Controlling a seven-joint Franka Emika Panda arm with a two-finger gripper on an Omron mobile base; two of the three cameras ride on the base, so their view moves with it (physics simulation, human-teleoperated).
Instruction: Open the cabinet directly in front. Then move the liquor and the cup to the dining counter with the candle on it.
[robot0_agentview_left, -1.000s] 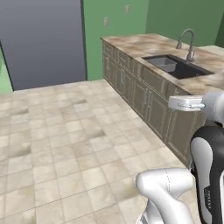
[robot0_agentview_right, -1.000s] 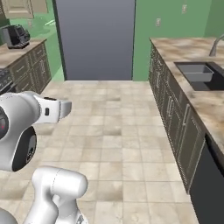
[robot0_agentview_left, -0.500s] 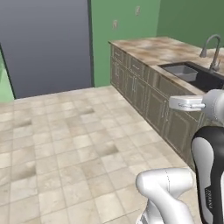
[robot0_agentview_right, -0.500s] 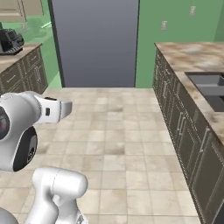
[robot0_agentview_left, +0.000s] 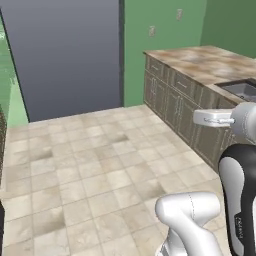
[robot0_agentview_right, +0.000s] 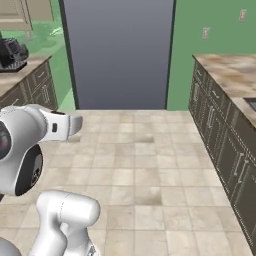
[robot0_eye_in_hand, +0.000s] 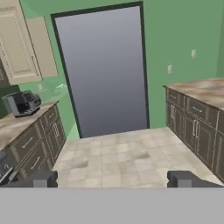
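Observation:
My gripper (robot0_eye_in_hand: 112, 179) is open, its two dark fingertips (robot0_eye_in_hand: 37, 179) wide apart at the bottom of the hand view with nothing between them. It points over the tiled floor toward a tall grey door. A beige panelled wall cabinet (robot0_eye_in_hand: 17, 43) hangs shut at the upper left of the hand view; a corner of it (robot0_agentview_right: 20, 12) also appears in the right base view. Whether it is the task's cabinet I cannot tell. The liquor, the cup, the dining counter and the candle are out of view.
The tall grey door (robot0_eye_in_hand: 105, 70) stands straight ahead in a green wall. On the right runs a marble worktop (robot0_agentview_left: 210, 60) with a sink (robot0_agentview_left: 242, 89) over low cabinets (robot0_agentview_right: 225, 145). A dark appliance (robot0_eye_in_hand: 22, 103) sits on the left worktop. Tiled floor (robot0_agentview_left: 100, 170) lies between.
The whole picture has shifted, so the camera has moved with the base: the grey door is now nearer and more central, and the sink counter has slid right. The arm's pose is unchanged.

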